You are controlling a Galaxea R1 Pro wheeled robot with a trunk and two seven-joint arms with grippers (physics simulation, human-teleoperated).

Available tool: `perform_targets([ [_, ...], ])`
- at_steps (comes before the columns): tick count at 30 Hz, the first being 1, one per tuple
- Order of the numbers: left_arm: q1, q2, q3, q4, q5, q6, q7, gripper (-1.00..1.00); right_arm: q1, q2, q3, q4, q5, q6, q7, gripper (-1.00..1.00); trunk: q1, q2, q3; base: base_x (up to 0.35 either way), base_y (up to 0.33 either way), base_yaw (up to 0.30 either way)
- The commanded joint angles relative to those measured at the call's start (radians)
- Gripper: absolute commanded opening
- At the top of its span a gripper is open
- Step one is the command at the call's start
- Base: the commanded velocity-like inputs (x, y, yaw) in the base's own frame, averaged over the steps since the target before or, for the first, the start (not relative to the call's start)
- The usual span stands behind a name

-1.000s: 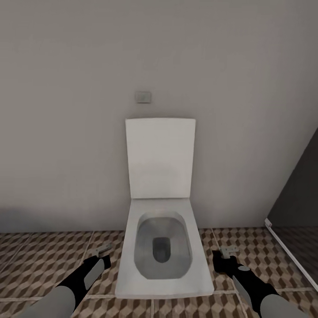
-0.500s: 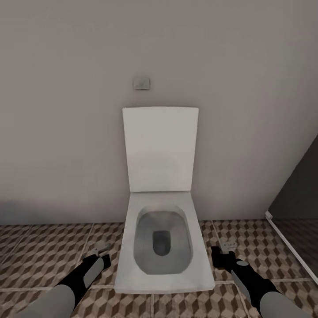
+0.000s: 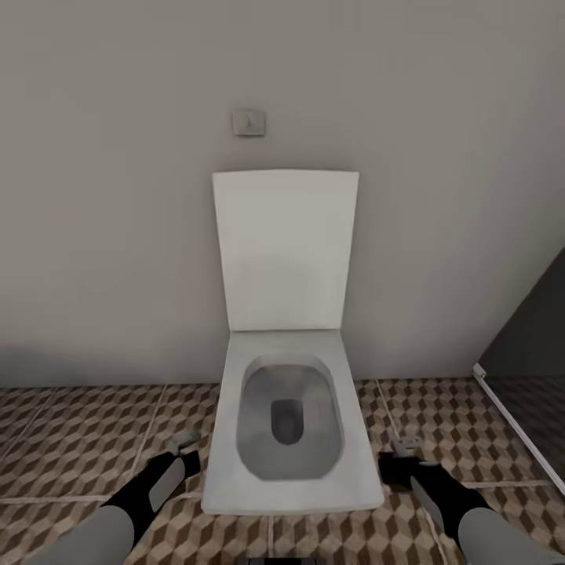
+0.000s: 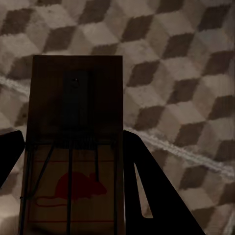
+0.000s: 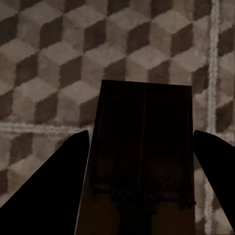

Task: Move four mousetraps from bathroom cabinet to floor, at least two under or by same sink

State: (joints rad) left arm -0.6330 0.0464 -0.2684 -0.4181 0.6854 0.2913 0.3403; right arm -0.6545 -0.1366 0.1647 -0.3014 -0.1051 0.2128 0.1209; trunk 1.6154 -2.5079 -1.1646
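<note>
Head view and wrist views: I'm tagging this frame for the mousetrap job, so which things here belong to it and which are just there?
Belongs to the job:
- mousetrap in the left gripper
- mousetrap in the right gripper
- bathroom floor, patterned tiles

Just there:
- toilet, lid up
- flush plate on the wall
- dark panel at the right edge

Head view: soft, even, dim light, no visible source; plain grey wall (image 3: 439, 157) darkens toward floor at left. Render soft, slightly blurred; straight edges bow near frame borders. Wrist views much darker: flat wooden mousetrap (image 4: 73, 147) murky in shade, second one (image 5: 142, 161) almost black; cube-patterned tile floor (image 5: 49, 58) grainy, low-contrast.
</note>
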Motion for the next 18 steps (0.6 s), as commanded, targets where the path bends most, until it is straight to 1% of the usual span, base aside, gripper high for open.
perform_targets([
  [1,0.0,-0.001,-0.001,0.0,-0.003,0.0,-0.004,-1.0,-0.007,0.0,0.0,0.012,0.0,0.002,-0.001,-1.0,0.0,0.0,-0.004,0.0,0.0,0.0],
  [3,0.0,-0.004,-0.005,0.001,-0.008,0.0,-0.009,-1.0,-0.02,0.0,0.0,0.034,-0.003,0.005,-0.001,-1.0,0.001,-0.001,-0.012,0.0,0.0,0.0],
  [5,0.0,-0.006,-0.009,0.002,-0.026,0.001,-0.014,-1.0,-0.027,0.0,-0.001,0.044,-0.016,0.002,-0.001,-1.0,0.002,-0.001,-0.019,0.0,0.0,0.0],
  [6,-0.001,-0.01,-0.022,0.002,-0.071,0.001,-0.016,-1.0,-0.031,-0.001,-0.001,0.047,-0.052,-0.029,-0.001,-1.0,0.003,-0.001,-0.023,0.0,0.0,0.0],
  [8,-0.001,-0.012,-0.029,0.002,-0.104,0.003,-0.017,-1.0,-0.032,-0.002,-0.001,0.049,-0.079,-0.074,0.0,-1.0,0.004,-0.002,-0.031,0.0,0.0,0.0],
  [9,-0.002,-0.013,-0.033,0.002,-0.132,0.006,-0.017,-1.0,-0.033,-0.002,-0.002,0.05,-0.098,-0.126,0.0,-1.0,0.004,-0.002,-0.035,0.0,0.0,0.0],
  [11,-0.016,-0.017,-0.039,-0.006,-0.181,0.016,-0.015,-1.0,-0.034,-0.002,-0.001,0.052,-0.118,-0.208,0.0,-1.0,0.005,-0.003,-0.043,0.0,0.0,0.0],
  [12,-0.026,-0.022,-0.047,-0.008,-0.227,0.027,-0.015,-1.0,-0.034,-0.003,-0.001,0.052,-0.124,-0.24,0.0,-1.0,0.005,-0.003,-0.047,0.0,0.0,0.0],
  [13,-0.03,-0.025,-0.053,-0.009,-0.259,0.033,-0.016,-1.0,-0.034,-0.003,-0.002,0.052,-0.126,-0.255,0.001,-1.0,0.006,-0.003,-0.05,0.0,0.0,0.0],
  [15,-0.033,-0.027,-0.058,-0.009,-0.288,0.033,-0.017,-1.0,-0.033,-0.003,-0.001,0.052,-0.127,-0.266,0.001,-1.0,0.007,-0.004,-0.058,0.0,0.0,0.0],
  [16,-0.034,-0.031,-0.061,-0.005,-0.31,0.031,-0.018,-1.0,-0.033,-0.003,-0.002,0.052,-0.128,-0.275,0.002,-1.0,0.007,-0.004,-0.062,0.0,0.0,0.0],
  [18,-0.036,-0.034,-0.062,-0.002,-0.324,0.028,-0.021,-1.0,-0.033,-0.004,-0.002,0.052,-0.128,-0.281,0.004,-1.0,0.008,-0.004,-0.07,0.0,0.0,0.0],
])
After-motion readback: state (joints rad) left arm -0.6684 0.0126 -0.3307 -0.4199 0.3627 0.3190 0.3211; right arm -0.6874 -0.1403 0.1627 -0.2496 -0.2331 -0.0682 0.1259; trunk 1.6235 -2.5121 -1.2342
